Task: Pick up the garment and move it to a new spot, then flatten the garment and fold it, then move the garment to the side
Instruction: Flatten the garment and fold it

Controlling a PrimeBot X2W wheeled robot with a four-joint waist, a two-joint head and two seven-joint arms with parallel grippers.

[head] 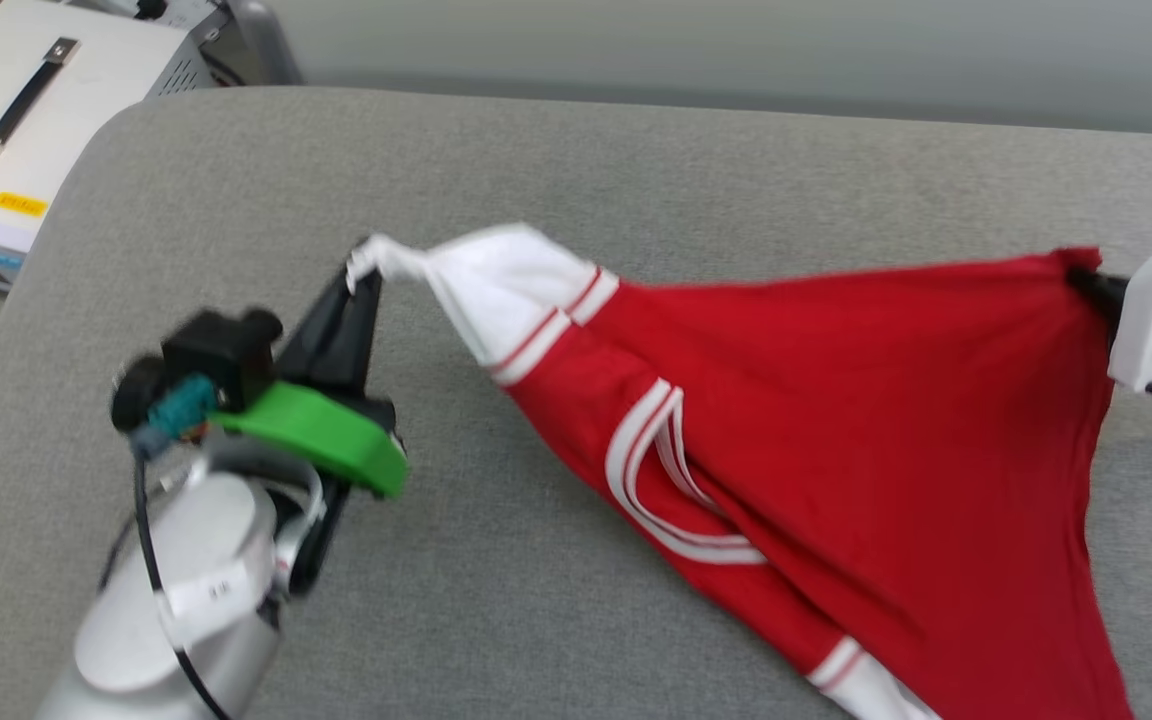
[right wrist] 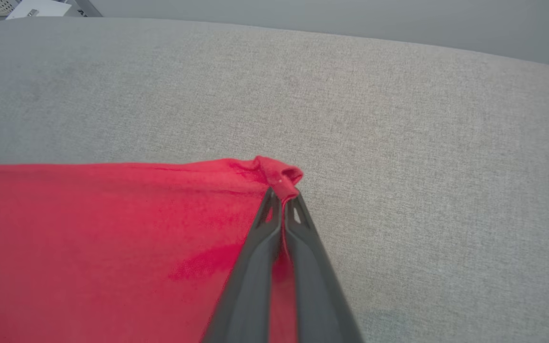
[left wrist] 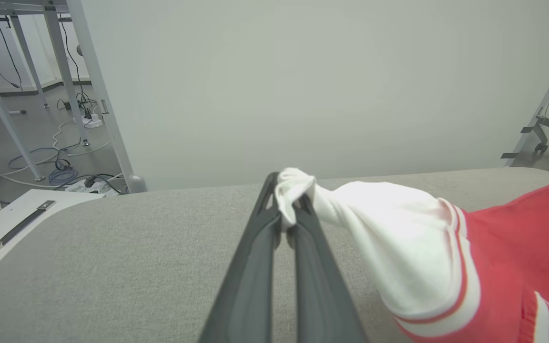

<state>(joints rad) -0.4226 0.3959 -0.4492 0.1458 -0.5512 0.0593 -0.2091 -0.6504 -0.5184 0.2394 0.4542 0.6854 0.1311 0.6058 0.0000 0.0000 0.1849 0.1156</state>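
Head view, I see my left tool [head: 364,278] pinched tight on the garment [head: 836,400] by its white sleeve tip, right tool [head: 1094,283] clamped on a red corner, cloth stretched between them across the grey cushion [head: 536,620], middle to right edge.

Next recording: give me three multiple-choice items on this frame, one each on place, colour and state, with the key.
1. Where on the red soft-fabric T-shirt with white sleeves does the left end effector grip? A) white sleeve tip B) collar C) red hem
2. What colour is the curved plastic piece on the left wrist? A) blue B) green C) yellow
3. How is the T-shirt? A) folded square B) stretched between both end effectors C) heaped
Key: 1 A: white fabric bunches at its tip. 2 B: bright green in the head view. 3 B: the right end effector pinches a red corner, cloth spanning above the grey upholstered surface.
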